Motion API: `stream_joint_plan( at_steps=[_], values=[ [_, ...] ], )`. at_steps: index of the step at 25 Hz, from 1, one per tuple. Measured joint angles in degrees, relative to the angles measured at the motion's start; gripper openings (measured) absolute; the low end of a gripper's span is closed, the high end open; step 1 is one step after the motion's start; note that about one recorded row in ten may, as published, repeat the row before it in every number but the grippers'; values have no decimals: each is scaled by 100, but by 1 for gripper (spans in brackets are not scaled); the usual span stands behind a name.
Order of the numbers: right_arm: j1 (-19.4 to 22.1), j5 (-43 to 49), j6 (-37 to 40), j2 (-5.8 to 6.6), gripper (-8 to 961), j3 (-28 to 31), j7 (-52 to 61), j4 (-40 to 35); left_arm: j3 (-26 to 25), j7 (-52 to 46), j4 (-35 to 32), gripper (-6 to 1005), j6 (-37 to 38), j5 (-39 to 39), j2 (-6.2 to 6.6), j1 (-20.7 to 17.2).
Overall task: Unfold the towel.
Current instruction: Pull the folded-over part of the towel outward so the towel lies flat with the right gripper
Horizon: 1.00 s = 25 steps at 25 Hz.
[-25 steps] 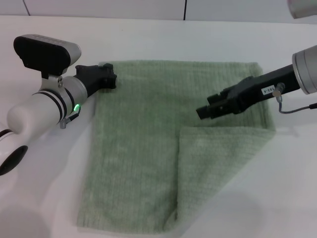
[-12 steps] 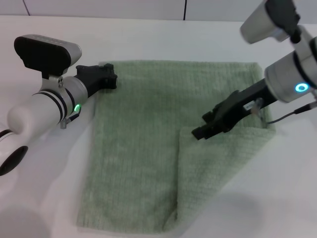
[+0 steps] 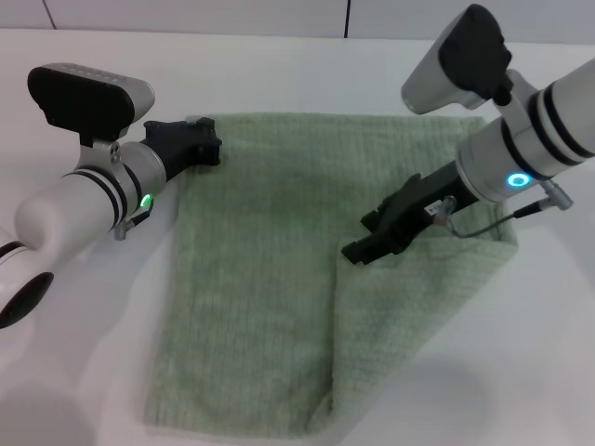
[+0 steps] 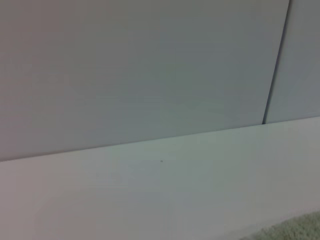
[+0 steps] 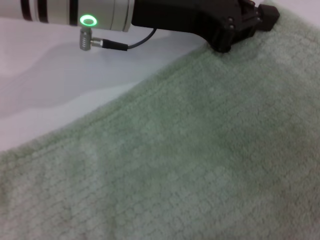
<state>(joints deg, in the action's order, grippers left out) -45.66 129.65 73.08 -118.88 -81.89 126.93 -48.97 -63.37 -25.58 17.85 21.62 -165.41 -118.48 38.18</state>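
The pale green towel [image 3: 260, 279] lies flat on the white table [image 3: 74, 372]. Its lower right part is folded over as a flap [image 3: 409, 316], whose corner lies near the towel's middle. My left gripper [image 3: 203, 146] sits at the towel's far left corner, shut on it; the right wrist view shows it there too [image 5: 250, 22]. My right gripper [image 3: 356, 240] is open, angled down just above the flap's corner. The towel fills most of the right wrist view [image 5: 200, 160]. A sliver of it shows in the left wrist view [image 4: 295, 231].
A grey wall with a dark seam [image 3: 349, 19] runs along the table's far edge. The right arm's cable [image 3: 483, 228] hangs just above the towel's right side.
My right gripper has moved left and down over the towel, from its right middle to the flap's corner. The right arm has swung further into view. The left arm has stayed still.
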Motion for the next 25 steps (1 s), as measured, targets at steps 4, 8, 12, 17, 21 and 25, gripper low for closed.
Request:
stream_joint_plan(
  at_steps=[4,8,12,17,21,25],
  values=[
    [-91,-6,-221,-10,480,-179,1,118,0,0,0,-2,0,0,0,10],
    [-232,-13,-288,-17,469,-205,1,326,0,0,0,-2,0,1,0,12],
    [-252,-55,-310,-28,459,-241,-2,369,0,0,0,-2,0,0,0,14],
    [-255,-125,-317,-31,446,-311,-4,371,0,0,-1,-2,0,0,0,14],
    [-258,-139,-316,-31,436,-367,-7,378,0,0,-1,-2,0,0,0,14],
    [-263,-139,-319,-29,426,-371,-9,409,0,0,-1,-2,0,0,7,14]
  ],
)
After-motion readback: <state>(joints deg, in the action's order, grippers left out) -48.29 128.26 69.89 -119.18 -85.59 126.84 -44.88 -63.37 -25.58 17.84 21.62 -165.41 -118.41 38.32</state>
